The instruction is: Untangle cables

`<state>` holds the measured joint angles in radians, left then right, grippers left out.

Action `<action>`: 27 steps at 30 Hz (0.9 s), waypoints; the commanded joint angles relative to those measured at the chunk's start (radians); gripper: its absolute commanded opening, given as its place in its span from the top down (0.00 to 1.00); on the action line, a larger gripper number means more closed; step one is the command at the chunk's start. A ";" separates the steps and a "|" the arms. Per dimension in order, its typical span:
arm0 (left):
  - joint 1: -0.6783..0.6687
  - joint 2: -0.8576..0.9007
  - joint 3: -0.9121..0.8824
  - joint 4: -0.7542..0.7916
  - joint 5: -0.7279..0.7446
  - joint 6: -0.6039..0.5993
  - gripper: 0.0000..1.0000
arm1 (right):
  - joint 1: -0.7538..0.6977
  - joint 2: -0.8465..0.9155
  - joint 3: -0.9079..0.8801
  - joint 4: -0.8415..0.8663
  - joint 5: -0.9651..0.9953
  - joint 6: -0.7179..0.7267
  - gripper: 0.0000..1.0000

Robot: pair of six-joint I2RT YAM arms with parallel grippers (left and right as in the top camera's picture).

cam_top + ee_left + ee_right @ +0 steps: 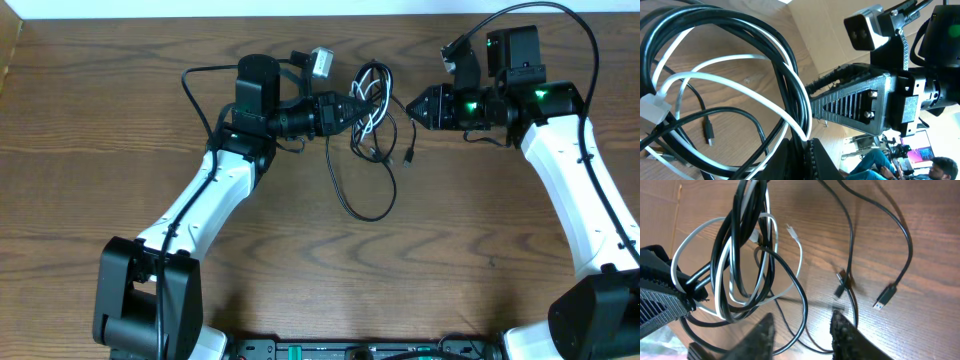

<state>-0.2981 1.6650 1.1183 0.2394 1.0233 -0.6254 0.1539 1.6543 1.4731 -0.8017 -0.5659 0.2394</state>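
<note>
1. The left gripper (354, 109) has its fingers pressed together on the cables (376, 118), pinching black and white strands, probably to anchor the bundle.
2. The right gripper (409, 105) has its fingers (763, 334) spread and holds nothing. It sits just right of the cables with a black loop lying between the tips, likely picking a strand.
3. The cables lie between both grippers on the table (300, 265).
4. Both forearms reach inward, and the tips face each other across the cables.

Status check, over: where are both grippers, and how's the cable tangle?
Left gripper shut on the cables. Right gripper open, facing them, gripping nothing. Black and white loops tangled; one plug end loose on the table. Nothing in the way.
</note>
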 commanded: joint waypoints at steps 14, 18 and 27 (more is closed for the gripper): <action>0.000 -0.019 0.010 0.010 0.024 -0.047 0.92 | 0.043 0.011 -0.001 0.100 -0.162 -0.048 0.46; 0.000 -0.019 0.010 0.011 0.024 -0.062 0.93 | 0.084 0.051 -0.001 0.114 -0.063 0.016 0.49; 0.000 -0.019 0.010 0.019 0.024 -0.088 0.92 | 0.126 0.143 -0.001 0.163 0.055 0.131 0.68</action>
<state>-0.2981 1.6650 1.1183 0.2440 1.0199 -0.6941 0.2798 1.7779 1.4731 -0.6434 -0.6079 0.3008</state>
